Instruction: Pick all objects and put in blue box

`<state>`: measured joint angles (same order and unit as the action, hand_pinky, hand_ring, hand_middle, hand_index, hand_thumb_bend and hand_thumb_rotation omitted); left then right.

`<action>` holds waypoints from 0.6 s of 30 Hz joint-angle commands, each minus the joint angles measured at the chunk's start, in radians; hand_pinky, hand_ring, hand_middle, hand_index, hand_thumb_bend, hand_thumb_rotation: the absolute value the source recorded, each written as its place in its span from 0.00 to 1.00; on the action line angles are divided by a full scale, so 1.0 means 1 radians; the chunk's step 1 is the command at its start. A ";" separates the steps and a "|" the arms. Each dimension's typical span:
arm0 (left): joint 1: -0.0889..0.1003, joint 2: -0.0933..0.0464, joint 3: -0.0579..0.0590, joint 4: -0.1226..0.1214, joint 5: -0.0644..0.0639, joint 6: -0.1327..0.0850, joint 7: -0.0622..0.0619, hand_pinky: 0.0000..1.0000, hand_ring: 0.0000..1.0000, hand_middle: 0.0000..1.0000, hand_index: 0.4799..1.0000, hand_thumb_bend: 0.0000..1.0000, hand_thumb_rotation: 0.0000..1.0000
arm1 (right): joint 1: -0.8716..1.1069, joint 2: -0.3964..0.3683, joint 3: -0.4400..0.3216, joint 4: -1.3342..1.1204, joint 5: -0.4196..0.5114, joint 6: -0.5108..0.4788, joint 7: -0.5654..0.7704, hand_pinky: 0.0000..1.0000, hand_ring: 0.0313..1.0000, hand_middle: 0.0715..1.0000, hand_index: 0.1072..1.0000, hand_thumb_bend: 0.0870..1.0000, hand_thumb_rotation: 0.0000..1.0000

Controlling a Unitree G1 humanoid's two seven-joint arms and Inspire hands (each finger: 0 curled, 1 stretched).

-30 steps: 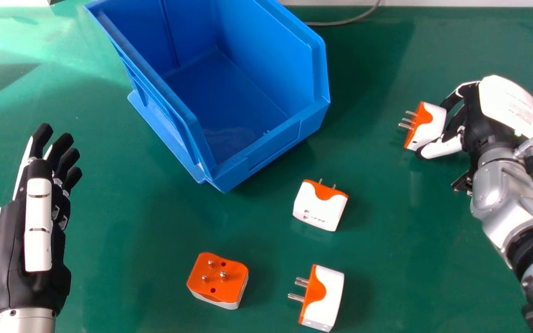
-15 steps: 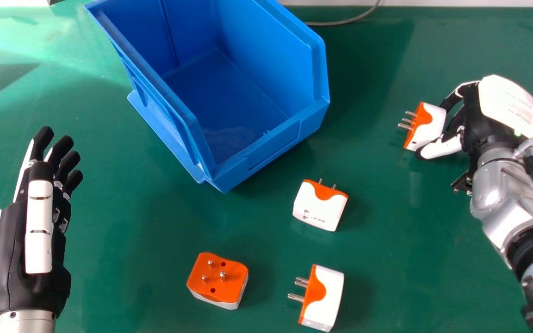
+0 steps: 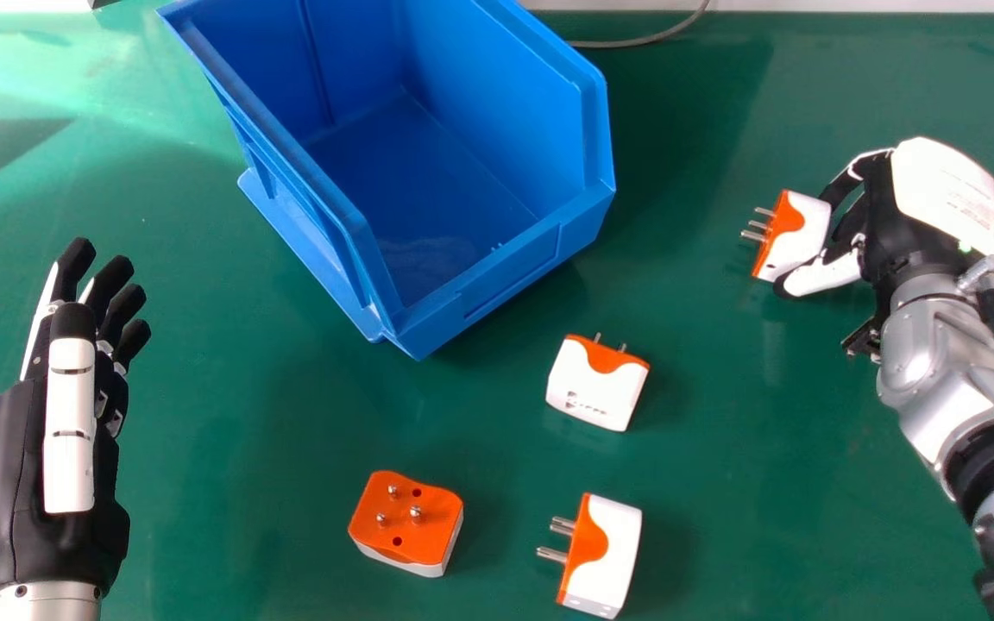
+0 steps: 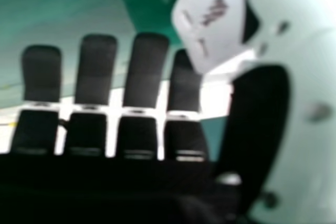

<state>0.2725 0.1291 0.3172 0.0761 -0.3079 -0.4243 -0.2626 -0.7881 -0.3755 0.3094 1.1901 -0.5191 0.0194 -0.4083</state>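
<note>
Head view: cropped blue box [image 3: 506,274]

The head view looks forward and down from the robot's head, over the green, smooth-topped counter [image 3: 721,517] to its far edge, and down into the open blue plastic box [image 3: 497,285]. It stands back enough to take in the black and white left hand [image 3: 70,423] and the black and white right hand [image 3: 946,194]. The right hand view sits at the right hand [image 4: 94,69], very close, facing out along its fingers. Both views share that hand, the white and orange plastic plug adapter [image 3: 799,233] in its grasp and some counter.
</note>
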 commanded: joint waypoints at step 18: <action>-0.004 0.004 -0.001 -0.005 -0.003 -0.009 -0.017 0.94 0.93 0.94 0.90 0.50 0.91 | 0.082 -0.075 -0.037 -0.197 0.000 -0.008 -0.021 0.35 0.41 0.40 0.48 0.47 0.00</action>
<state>0.2677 0.1293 0.3103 0.0798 -0.3138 -0.4239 -0.2812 -0.7069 -0.4207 0.2878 1.0235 -0.5203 0.0119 -0.4118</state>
